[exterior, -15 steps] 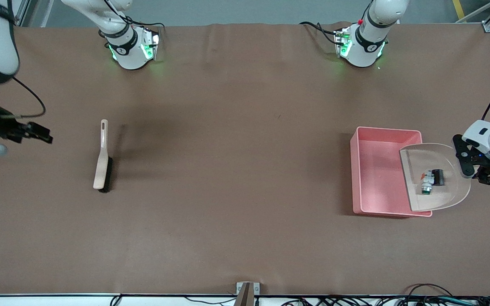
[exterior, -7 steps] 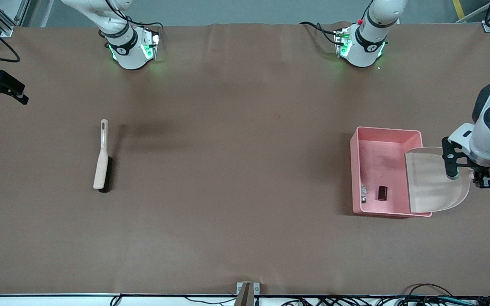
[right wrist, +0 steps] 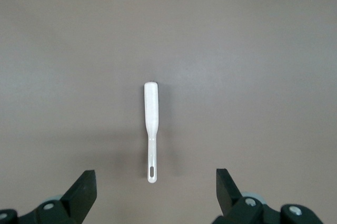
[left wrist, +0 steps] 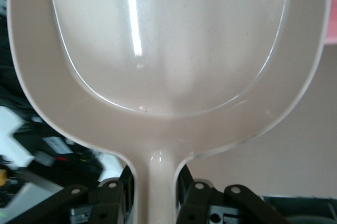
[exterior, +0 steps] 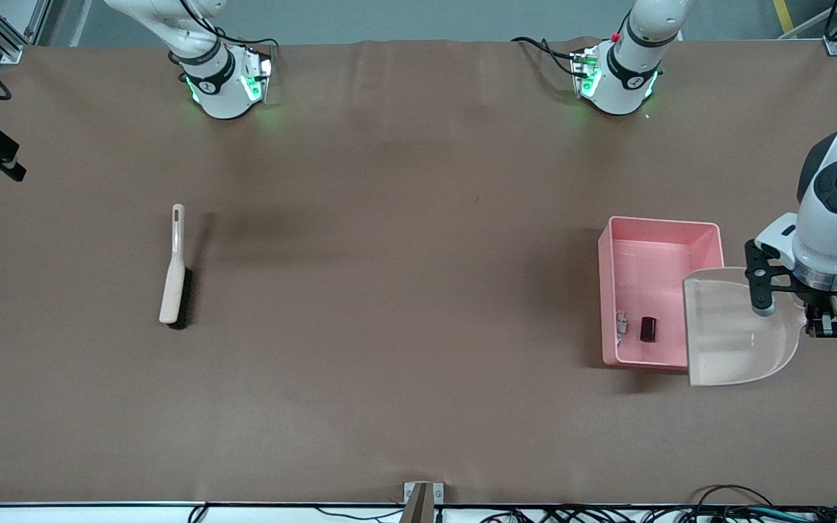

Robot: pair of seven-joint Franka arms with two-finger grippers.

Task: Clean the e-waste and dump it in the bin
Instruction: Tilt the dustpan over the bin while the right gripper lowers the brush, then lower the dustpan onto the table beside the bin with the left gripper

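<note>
left arm: reaches to its own end of the table
left gripper (left wrist: pixel 154 195): clamped shut
right arm: waits, raised
right gripper (right wrist: pixel 155 190): jaws spread wide, pointing down

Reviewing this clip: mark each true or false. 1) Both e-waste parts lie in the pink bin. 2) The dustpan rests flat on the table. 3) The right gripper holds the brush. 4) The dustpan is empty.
1) True: the white part and the dark block lie in the pink bin.
2) False: the left gripper holds the dustpan by its handle over the bin's edge.
3) False: the right gripper is open above the brush, which lies on the table.
4) True.
</note>
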